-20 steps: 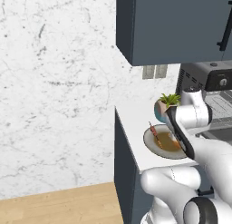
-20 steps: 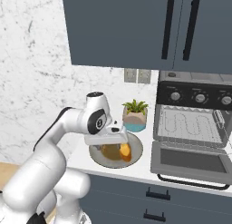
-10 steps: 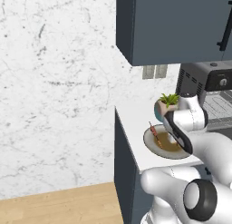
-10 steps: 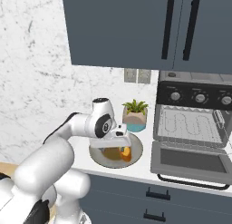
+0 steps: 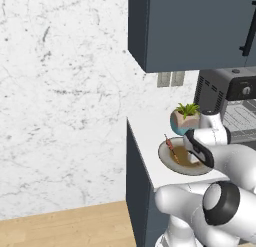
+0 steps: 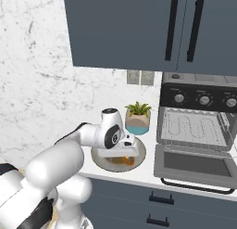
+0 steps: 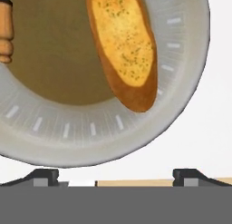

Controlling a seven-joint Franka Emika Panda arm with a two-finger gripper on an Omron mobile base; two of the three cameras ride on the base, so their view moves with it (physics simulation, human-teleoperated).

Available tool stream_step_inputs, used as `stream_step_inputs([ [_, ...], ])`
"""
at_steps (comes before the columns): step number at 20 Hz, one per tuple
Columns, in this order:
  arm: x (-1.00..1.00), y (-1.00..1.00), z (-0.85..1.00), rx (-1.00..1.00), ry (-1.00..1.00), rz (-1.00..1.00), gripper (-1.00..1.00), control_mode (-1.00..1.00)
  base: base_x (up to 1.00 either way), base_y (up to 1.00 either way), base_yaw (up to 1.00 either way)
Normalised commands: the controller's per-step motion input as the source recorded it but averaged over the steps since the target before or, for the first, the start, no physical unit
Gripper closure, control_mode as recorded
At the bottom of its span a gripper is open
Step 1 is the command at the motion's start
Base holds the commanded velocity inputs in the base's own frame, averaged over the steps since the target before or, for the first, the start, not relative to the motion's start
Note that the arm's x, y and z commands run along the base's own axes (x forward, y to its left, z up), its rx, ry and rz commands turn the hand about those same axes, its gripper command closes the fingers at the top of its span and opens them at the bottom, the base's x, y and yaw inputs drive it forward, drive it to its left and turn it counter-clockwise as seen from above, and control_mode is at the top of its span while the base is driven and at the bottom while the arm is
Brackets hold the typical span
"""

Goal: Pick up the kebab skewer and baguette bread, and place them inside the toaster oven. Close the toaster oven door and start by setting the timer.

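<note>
Over the plate [image 7: 181, 73], wide-open empty fingers [image 7: 115, 175] hover; baguette bread [image 7: 124, 44] at 12 o'clock unlifted, toaster oven [image 6: 196, 130] door down.

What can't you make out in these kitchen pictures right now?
- Baguette bread: top cut off by the hand view's edge.
- Kebab skewer: chunks too small to count in the left base view.
- Plate: partly hidden by the arm in the right base view.
- Toaster oven dial markings: too small.

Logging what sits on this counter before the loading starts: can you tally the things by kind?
Food: 2 (golden-orange oblong baguette loaf, thin skewer of reddish-brown chunks)
Dishes: 1 (round grey-rimmed plate)
Appliances: 1 (dark grey toaster oven, door down)
Plants: 1 (green plant in blue-tan pot)
Total: 5
</note>
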Motion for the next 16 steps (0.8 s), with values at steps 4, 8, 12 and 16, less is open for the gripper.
stream_step_inputs([
  [4,0.19,0.03,-0.22,0.00,0.00,0.00,-1.00,-1.00,0.00,0.00,0.00],
  [8,0.16,-0.10,-0.06,0.00,0.00,0.00,-1.00,-1.00,0.00,0.00,0.00],
  [12,0.08,-0.14,-0.08,0.00,0.00,0.00,-1.00,-1.00,0.00,0.00,0.00],
  [16,0.15,-0.02,-0.16,0.00,0.00,0.00,-1.00,-1.00,0.00,0.00,0.00],
])
